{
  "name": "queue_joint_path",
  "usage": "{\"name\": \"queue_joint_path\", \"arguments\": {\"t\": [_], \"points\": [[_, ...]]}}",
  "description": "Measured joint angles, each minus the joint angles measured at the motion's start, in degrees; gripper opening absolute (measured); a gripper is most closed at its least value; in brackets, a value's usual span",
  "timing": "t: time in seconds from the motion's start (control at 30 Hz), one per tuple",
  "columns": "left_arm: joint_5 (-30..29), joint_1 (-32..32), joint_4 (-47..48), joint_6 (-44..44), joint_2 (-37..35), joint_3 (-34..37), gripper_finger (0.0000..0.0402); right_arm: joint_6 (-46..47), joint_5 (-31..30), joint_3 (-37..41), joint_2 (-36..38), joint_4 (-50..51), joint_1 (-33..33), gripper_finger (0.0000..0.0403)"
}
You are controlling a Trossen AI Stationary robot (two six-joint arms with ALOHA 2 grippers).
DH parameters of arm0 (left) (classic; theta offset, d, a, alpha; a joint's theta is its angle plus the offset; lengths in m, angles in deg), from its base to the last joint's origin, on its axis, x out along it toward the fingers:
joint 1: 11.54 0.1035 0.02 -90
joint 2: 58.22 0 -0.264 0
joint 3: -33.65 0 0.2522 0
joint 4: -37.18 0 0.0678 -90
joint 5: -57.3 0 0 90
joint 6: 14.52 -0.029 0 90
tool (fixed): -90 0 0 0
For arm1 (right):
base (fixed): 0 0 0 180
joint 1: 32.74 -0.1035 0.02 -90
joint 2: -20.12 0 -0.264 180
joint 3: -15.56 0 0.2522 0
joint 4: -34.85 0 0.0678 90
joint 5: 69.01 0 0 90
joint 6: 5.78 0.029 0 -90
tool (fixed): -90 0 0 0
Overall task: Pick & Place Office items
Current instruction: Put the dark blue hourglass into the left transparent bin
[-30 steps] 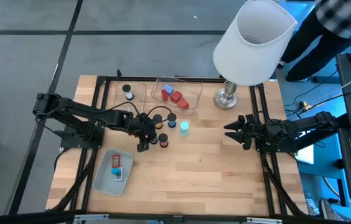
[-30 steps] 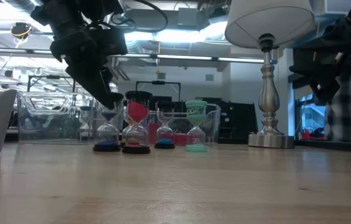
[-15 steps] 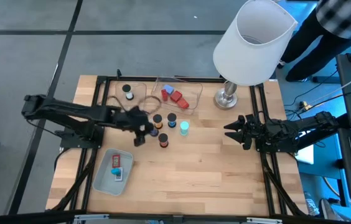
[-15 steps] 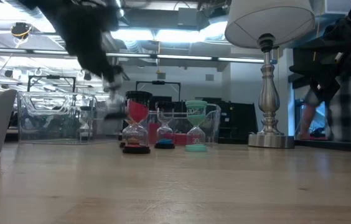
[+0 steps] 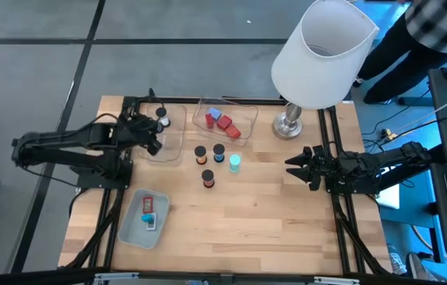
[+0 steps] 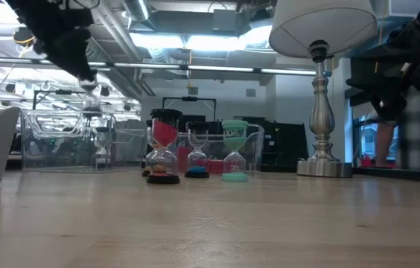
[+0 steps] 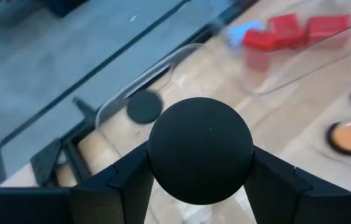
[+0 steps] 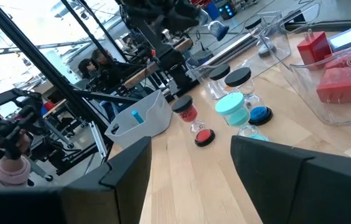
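Left tool (image 5: 154, 133) is closed on a black-capped sand timer (image 7: 200, 148), held above the clear tray (image 5: 172, 146) at the far left of the worktop (image 5: 271, 214). Four more timers (image 5: 208, 178) stand near the middle, right of that tray. Red and blue blocks (image 5: 222, 121) lie in a second clear tray. Right tool (image 5: 293, 167) is parked at the right edge, part open and empty.

White lamp (image 5: 322, 49) stands at the table's (image 5: 271, 222) far edge. Two clear trays (image 5: 225, 120) sit beside it. Light grey tray (image 5: 140, 219) lies nearer.
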Motion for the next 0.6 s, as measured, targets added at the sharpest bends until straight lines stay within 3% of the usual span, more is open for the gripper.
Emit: {"name": "queue_joint_path", "arguments": {"t": [0.17, 0.37, 0.6], "points": [[4.77, 5.95, -1.73, -0.13, 0.6, 3.8, 0.0207, 0.0, 0.0, 0.0, 0.0, 0.0, 0.0, 0.0224], [12.41, 11.62, -11.96, -2.92, 1.3, 10.14, 0.0207, 0.0, -0.15, 0.0, 0.0, 0.02, 0.0, 0.0224], [15.48, 17.41, -14.39, -1.92, 4.21, 13.96, 0.0208, 0.0, -0.15, 0.0, 0.0, 0.0, 0.0, 0.0224]]}}
